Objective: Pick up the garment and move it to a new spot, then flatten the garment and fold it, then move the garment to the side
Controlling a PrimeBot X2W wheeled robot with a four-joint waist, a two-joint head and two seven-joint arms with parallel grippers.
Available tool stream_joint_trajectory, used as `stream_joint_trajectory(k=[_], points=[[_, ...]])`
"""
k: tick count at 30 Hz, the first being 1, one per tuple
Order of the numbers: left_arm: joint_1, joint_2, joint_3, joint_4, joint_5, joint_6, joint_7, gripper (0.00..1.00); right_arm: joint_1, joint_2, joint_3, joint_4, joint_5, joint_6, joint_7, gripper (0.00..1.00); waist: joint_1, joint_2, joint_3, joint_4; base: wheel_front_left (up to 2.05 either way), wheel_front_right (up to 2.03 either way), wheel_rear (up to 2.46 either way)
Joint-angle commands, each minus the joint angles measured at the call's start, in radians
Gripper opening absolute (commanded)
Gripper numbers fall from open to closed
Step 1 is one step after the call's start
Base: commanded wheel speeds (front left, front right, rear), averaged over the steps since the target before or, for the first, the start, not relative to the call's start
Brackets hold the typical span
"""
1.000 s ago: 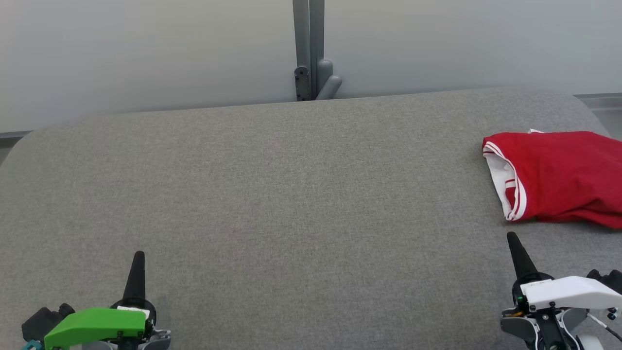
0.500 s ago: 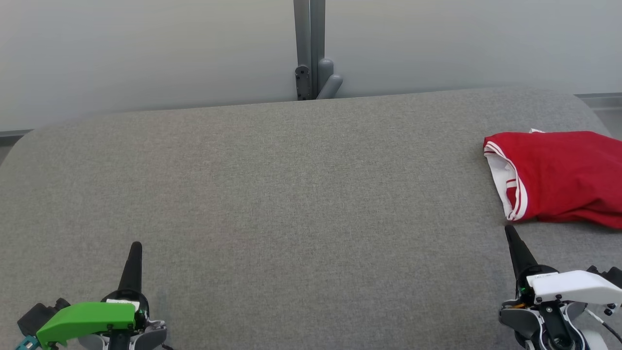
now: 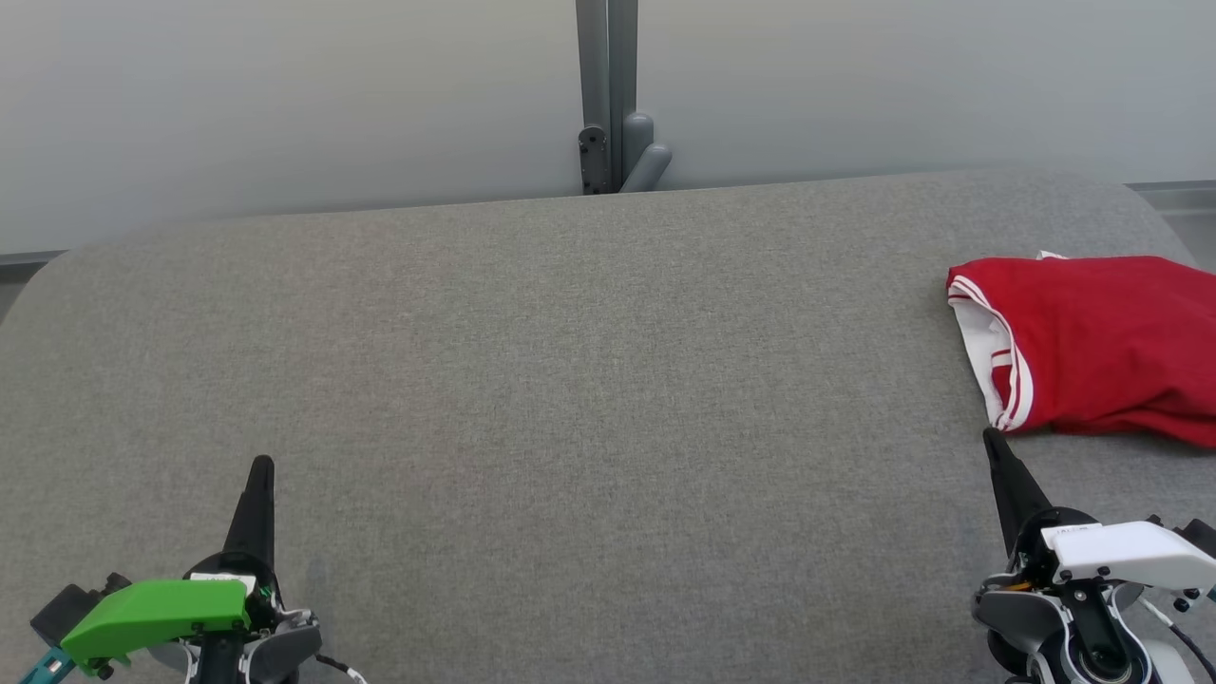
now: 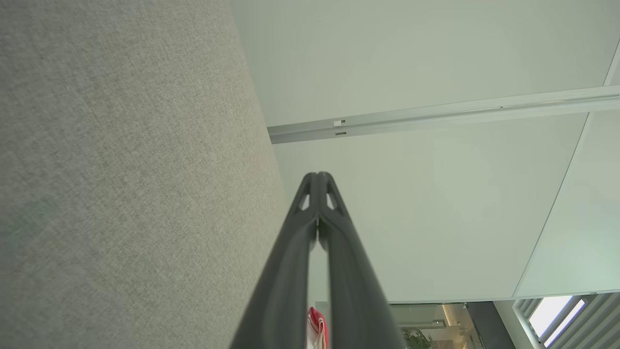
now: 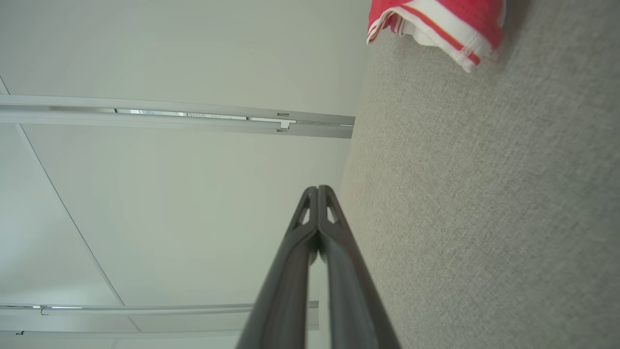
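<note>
The garment [image 3: 1102,347] is red with white striped trim, folded into a compact pile at the right edge of the grey fabric table [image 3: 570,380]. Its striped hem [image 5: 436,26] also shows at the top of the right wrist view, and a sliver of the garment [image 4: 317,329] appears between the fingers in the left wrist view. My right gripper [image 3: 993,439] is shut and empty, its tip just short of the garment's near corner. My left gripper [image 3: 260,465] is shut and empty at the lower left, far from the garment.
A pale partition wall with a grey post [image 3: 608,95] and bracket stands behind the table's far edge. The table's corners are rounded. Grey fabric stretches bare between the two grippers.
The right gripper's tip crept up toward the garment's near corner. The left gripper moved steadily forward slightly. The garment has not moved.
</note>
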Motion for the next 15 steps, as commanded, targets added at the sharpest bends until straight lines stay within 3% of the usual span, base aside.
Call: stream_joint_trajectory(k=[1,15], points=[[-0.023,0.006,0.006,-0.006,-0.022,-0.005,0.006,0.00,-0.016,-0.006,0.000,-0.007,0.025,0.000,0.007,0.00,0.0000,0.0028,0.000,0.000,0.00,0.00,0.00],[-0.038,0.006,0.016,-0.006,-0.109,-0.011,0.030,0.00,-0.028,-0.007,0.001,-0.011,0.129,0.000,0.032,0.00,0.0000,0.0032,0.002,0.002,0.00,0.00,0.00]])
